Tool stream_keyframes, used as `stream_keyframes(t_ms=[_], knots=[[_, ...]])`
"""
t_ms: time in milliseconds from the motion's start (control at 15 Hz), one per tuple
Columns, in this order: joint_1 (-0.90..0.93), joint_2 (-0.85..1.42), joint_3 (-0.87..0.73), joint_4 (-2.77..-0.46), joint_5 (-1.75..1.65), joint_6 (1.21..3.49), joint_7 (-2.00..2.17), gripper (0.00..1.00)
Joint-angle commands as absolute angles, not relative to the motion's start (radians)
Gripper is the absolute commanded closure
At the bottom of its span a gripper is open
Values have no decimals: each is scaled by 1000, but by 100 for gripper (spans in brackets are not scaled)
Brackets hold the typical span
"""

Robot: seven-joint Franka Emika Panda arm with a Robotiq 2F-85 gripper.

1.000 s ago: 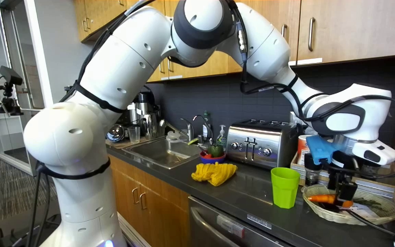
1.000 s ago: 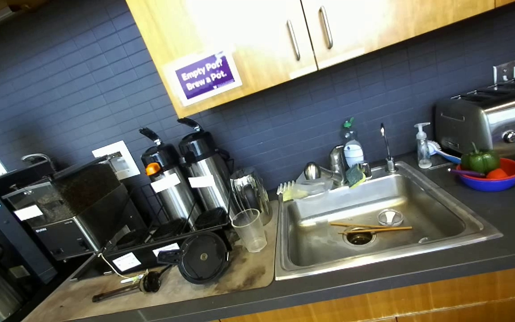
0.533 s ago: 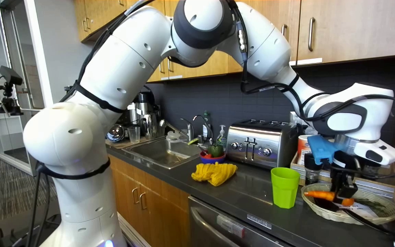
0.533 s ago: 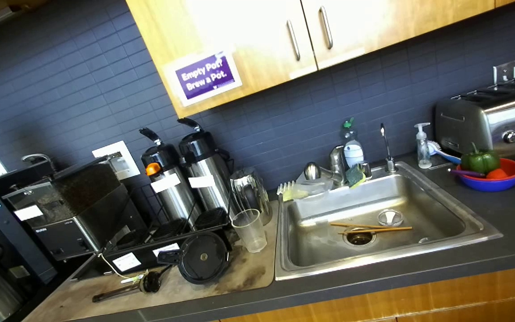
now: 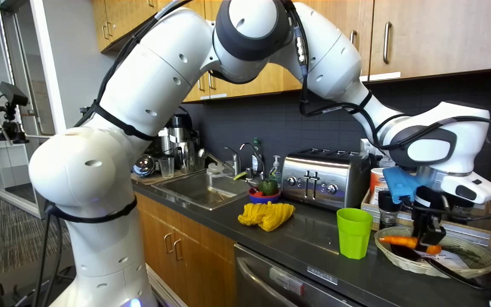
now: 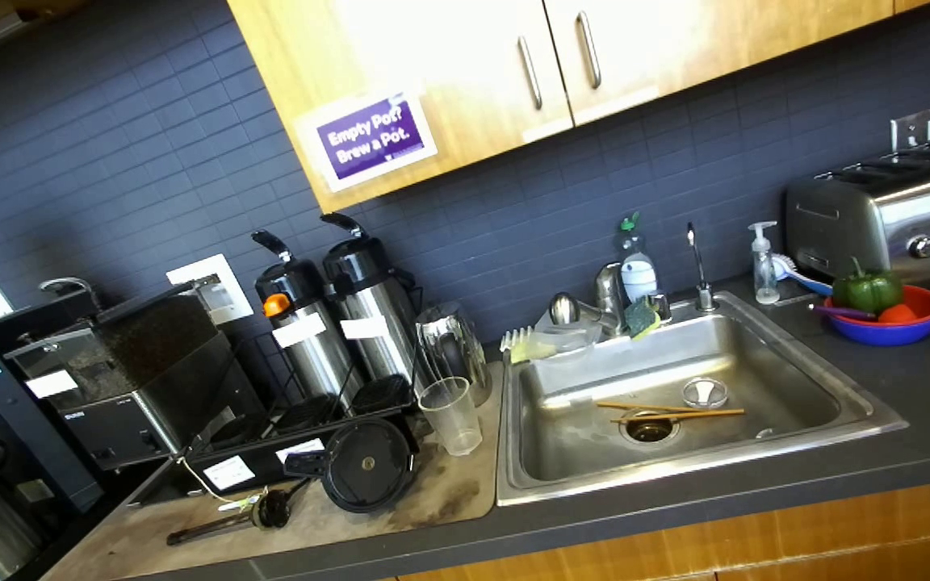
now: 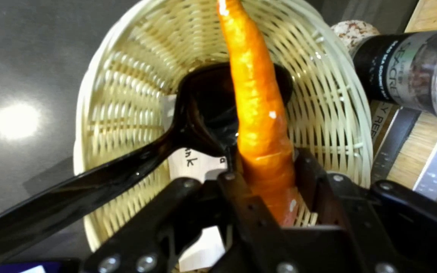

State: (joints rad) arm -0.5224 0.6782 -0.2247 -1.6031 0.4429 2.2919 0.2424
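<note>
An orange carrot lies between the fingers of my gripper, which is shut on its thick end. Its thin end points away, over the bowl of a black spoon. Below is a pale woven basket, holding the spoon's head and a white paper with handwriting. The spoon's handle sticks out past the basket rim. In an exterior view the gripper points down into the basket, with the carrot crosswise near rim height. Dark green sprigs lie there too. The exact contact at the far finger is dark.
A green cup stands beside the basket. Behind it are a grinder and a wooden rack with bottles. A toaster, yellow cloth, sink and bowl of vegetables line the counter.
The jaws have closed on the carrot. The gripper has stayed at about the same height, and the carrot's thin end has shifted slightly. The spoon has shifted slightly in the basket.
</note>
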Motion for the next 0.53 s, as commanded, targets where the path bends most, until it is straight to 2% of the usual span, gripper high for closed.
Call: stream_keyframes(t_ms=[0,467], knots=[[-528,662,-225,-1595,464,2297,247,86],[-523,624,-233,-1616,462,2322,248,86]])
